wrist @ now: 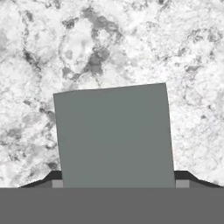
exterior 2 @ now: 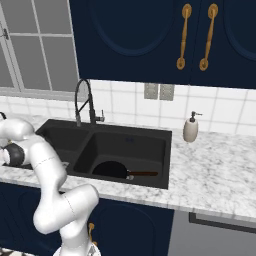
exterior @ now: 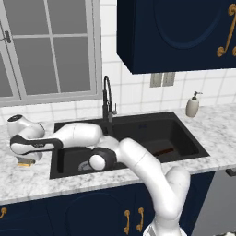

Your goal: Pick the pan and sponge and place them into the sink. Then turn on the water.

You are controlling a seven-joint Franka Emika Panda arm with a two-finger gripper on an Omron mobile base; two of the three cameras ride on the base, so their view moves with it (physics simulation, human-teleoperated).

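Far left on the worktop, beside the sink's [exterior: 60, 170] left rim, the gripper [wrist: 118, 186] sits low over the sponge [wrist: 114, 135], fingertips flanking it, jaws apart and not visibly clamped, lined up for the pick. Rightward, the pan [exterior 2: 111, 170] already lies in the right basin, handle toward the front right corner.

Navy cabinets [exterior 2: 135, 35], marble counter [exterior 2: 215, 165], window [exterior: 46, 46]
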